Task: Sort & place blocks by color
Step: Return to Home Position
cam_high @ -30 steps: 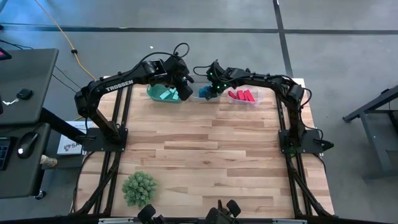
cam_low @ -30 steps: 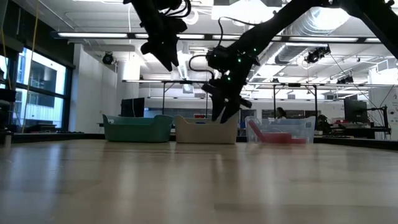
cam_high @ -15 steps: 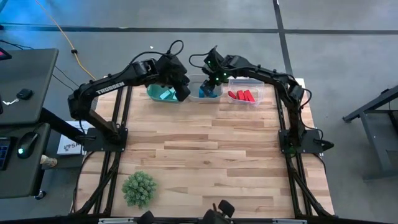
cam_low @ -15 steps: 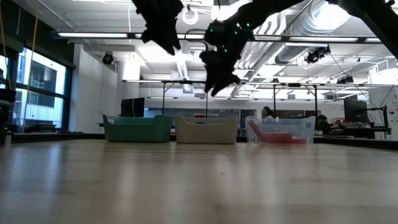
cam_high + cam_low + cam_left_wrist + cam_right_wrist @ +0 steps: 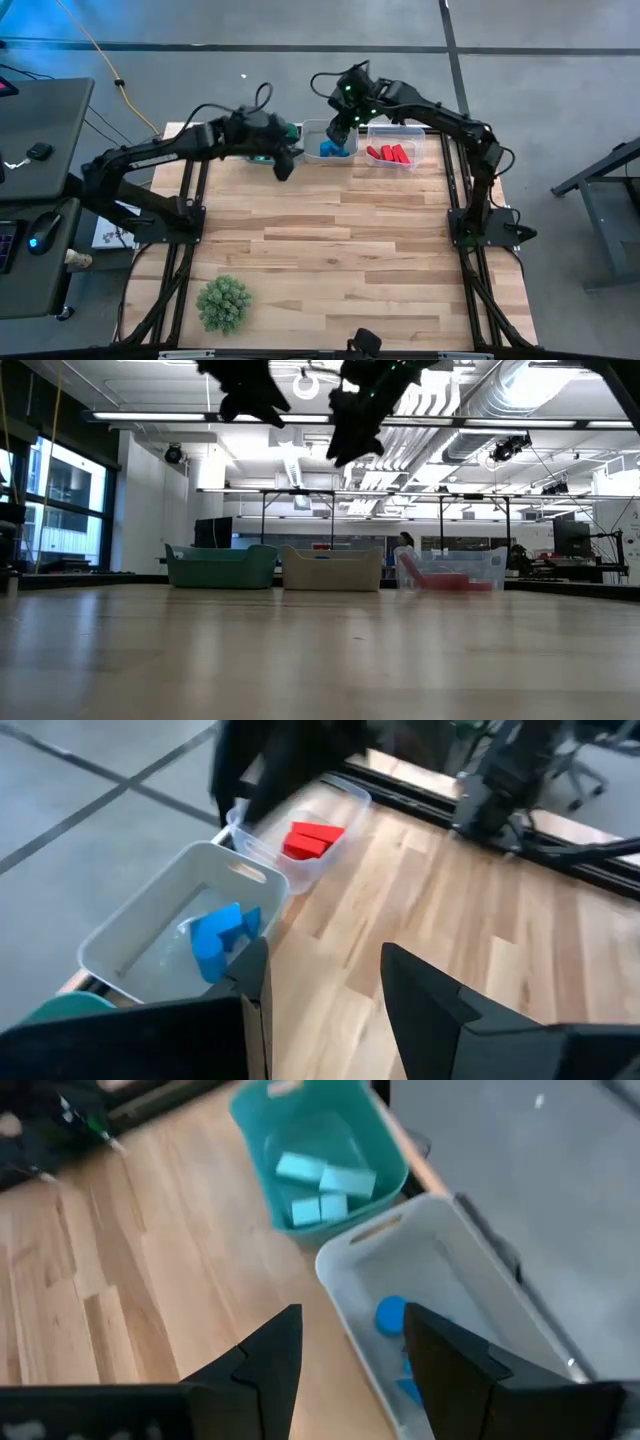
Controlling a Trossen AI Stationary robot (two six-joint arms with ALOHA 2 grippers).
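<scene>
hovering high by the gray bin [image 5: 330, 572], tilted downward, left pincer [image 5: 325, 952] and right pincer [image 5: 352, 1314] both spread.

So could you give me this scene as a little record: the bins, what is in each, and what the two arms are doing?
green bin: light teal blocks
gray bin: blue blocks
clear bin: red blocks
left end effector: open, empty, raised near the green bin
right end effector: open, empty, raised over the gray bin
table: green spiky ball at the edge opposite the bins, on the left arm's side
</scene>
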